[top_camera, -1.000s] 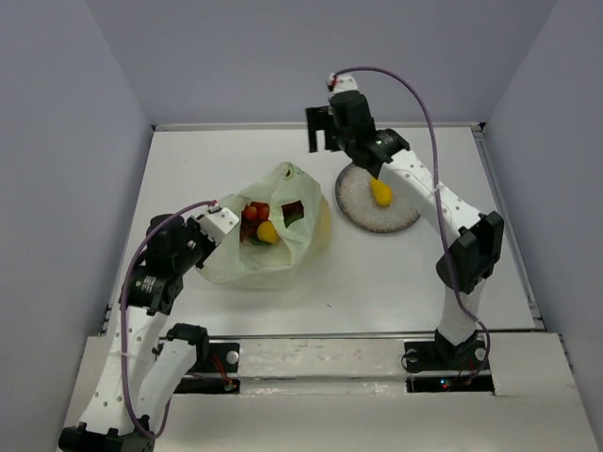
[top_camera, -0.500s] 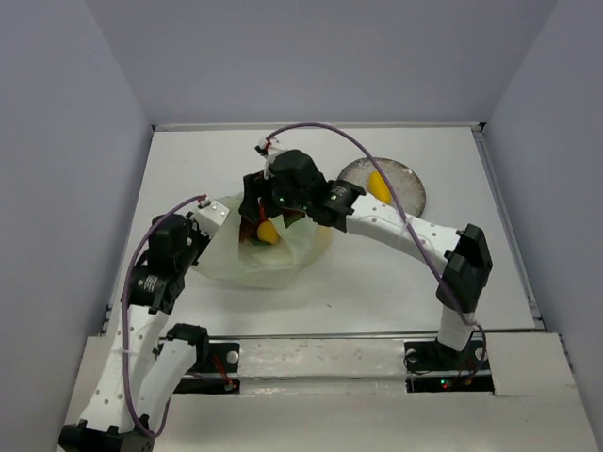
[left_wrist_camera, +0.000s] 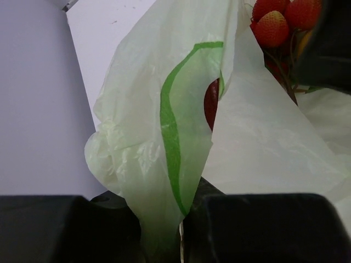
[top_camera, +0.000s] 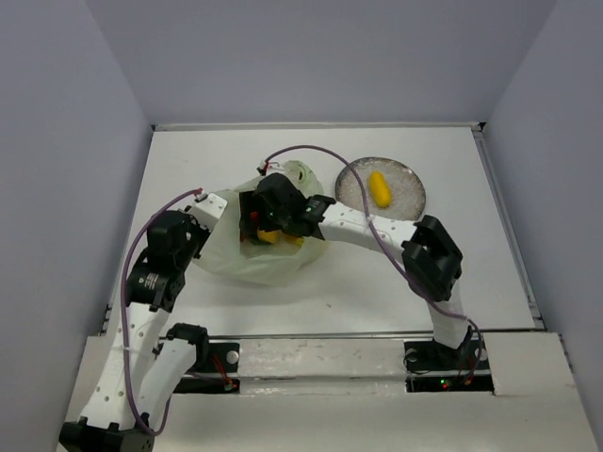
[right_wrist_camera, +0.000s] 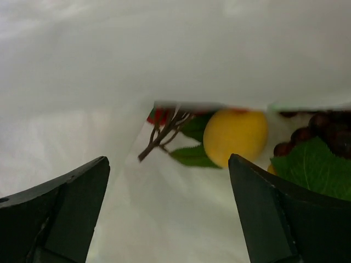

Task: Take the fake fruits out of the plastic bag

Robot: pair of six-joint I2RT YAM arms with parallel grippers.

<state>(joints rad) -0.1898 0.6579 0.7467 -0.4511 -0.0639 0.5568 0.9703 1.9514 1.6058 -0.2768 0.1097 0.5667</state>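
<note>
The pale yellow-green plastic bag [top_camera: 273, 259] lies left of centre on the table. My left gripper [top_camera: 212, 209] is shut on the bag's left edge [left_wrist_camera: 164, 164] and holds it up. My right gripper [top_camera: 259, 221] is open and reaches into the bag's mouth, over the fruits. In the right wrist view a round yellow fruit [right_wrist_camera: 236, 137], green leaves [right_wrist_camera: 312, 167], a twig and dark grapes [right_wrist_camera: 323, 134] lie just ahead of my open fingers [right_wrist_camera: 263, 208]. Red strawberries [left_wrist_camera: 285, 22] show in the left wrist view. One yellow oblong fruit [top_camera: 380, 188] lies on the grey plate [top_camera: 405, 202].
The speckled plate stands at the back right of the white table. Grey walls enclose the table on the left, back and right. The right arm stretches across the middle of the table toward the bag.
My right gripper has moved from above the plate leftward and down into the bag's mouth. The yellow fruit stays on the plate. My left gripper keeps hold of the bag's edge.
</note>
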